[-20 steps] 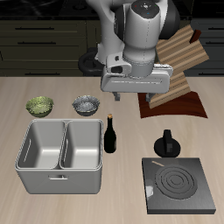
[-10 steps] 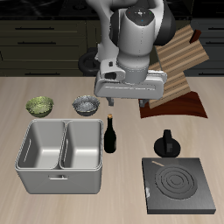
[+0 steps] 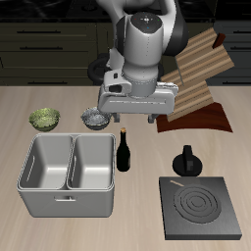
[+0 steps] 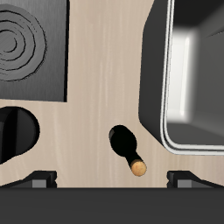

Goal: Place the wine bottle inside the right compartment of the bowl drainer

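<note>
The wine bottle [image 3: 125, 150], slim and near-black with a cork-coloured top, stands upright on the table right beside the bowl drainer [image 3: 67, 204]. In the wrist view the wine bottle [image 4: 125, 149] shows from above, just outside the drainer's rim [image 4: 154, 70]. The right compartment [image 3: 91, 162] is the well nearest the bottle, and its grey floor [image 4: 199, 83] holds nothing. My gripper [image 3: 133, 119] hangs open a little above and behind the bottle's top. Its fingertips [image 4: 39, 178] stand wide apart, with nothing between them.
A squat black knobbed object [image 3: 186, 160] sits beside the bottle, opposite the drainer. The flat black stove plate [image 3: 201, 208] lies near the front edge. Two small bowls [image 3: 44, 119] [image 3: 95, 118] stand behind the drainer. A brown slatted rack [image 3: 201, 74] rests on a dark mat farther back.
The arm has swung sideways from over the dark mat toward the drainer. The gripper now hangs nearly over the bottle. The bottle has not moved.
</note>
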Motion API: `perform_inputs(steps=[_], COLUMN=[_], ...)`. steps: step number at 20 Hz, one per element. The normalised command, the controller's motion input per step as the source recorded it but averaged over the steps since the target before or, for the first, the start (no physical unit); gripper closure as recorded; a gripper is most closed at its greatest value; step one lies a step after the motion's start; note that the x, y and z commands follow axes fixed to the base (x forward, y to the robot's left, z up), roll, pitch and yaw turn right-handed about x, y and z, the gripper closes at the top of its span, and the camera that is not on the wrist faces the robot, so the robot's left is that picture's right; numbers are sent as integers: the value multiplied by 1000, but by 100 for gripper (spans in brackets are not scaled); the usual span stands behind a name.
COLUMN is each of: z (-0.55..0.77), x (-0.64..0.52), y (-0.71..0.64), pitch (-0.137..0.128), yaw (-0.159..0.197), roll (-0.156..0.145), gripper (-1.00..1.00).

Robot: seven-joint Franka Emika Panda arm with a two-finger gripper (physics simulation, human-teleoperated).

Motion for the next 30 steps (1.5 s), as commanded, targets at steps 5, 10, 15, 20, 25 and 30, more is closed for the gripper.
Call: perform_inputs(steps=[5, 10, 15, 20, 25, 30], z=[-130, -125, -25, -68, -167, -157], x=[-176, -158, -44, 23, 110, 67], y=[-175, -19, 70, 40, 2, 86], pitch=[-58, -38, -59, -53, 2, 9], yaw=[0, 39, 8, 25, -1, -4], roll=[-15, 23, 14, -10, -8, -1], gripper=[-100, -100, -100, -100, -100, -100])
